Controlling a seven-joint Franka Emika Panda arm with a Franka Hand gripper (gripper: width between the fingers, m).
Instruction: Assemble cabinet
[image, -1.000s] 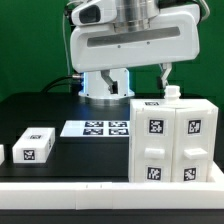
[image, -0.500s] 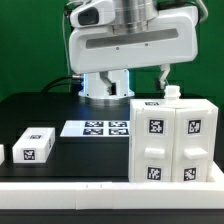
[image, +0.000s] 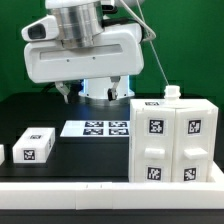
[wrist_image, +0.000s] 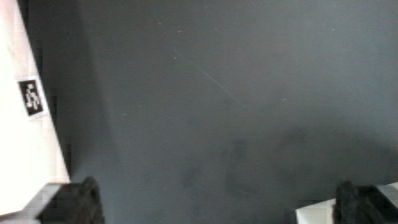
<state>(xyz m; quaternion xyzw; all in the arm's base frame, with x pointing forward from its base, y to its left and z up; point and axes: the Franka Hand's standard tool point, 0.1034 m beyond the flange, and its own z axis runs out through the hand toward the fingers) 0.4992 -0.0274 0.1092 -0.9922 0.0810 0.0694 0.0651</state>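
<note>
A: Quick one. What changes here?

B: The arm swings. Half a second ago your gripper (image: 96, 92) hung over the cabinet box (image: 173, 140), at the upper right of the exterior view. Now it sits upper centre-left, over bare black table (image: 40, 108). Everything else stays where it was.

A: Pincer state?

B: Released. In the wrist view the two fingertips (wrist_image: 71, 200) stand wide apart, with dark table and a white corner between them (wrist_image: 217, 205). You carry nothing.

A: Where's the cabinet?

B: The box stands upright at the lower right of the exterior view, two tagged fronts facing the camera, well clear of the gripper. A small white nub (image: 172, 93) sits on its top; it's too small to say what it is. A loose tagged piece (image: 33, 145) lies at the lower left, and a sliver of another shows at the very left edge (image: 2, 153).

A: And the flat sheet in the middle?

B: That's the marker board (image: 98, 128). It's rig gear, so skip it.

A: What does the swing mean for you?

B: My read: you're done at the box for now and heading for the next part, probably the piece at lower left. The wrist view catches a white tagged edge (wrist_image: 22, 100), and I can't tell which item that is. You aren't over the piece yet, so expect more travel and a descent. Centre it between the open fingers before closing, because an off-centre pinch could twist it
</note>
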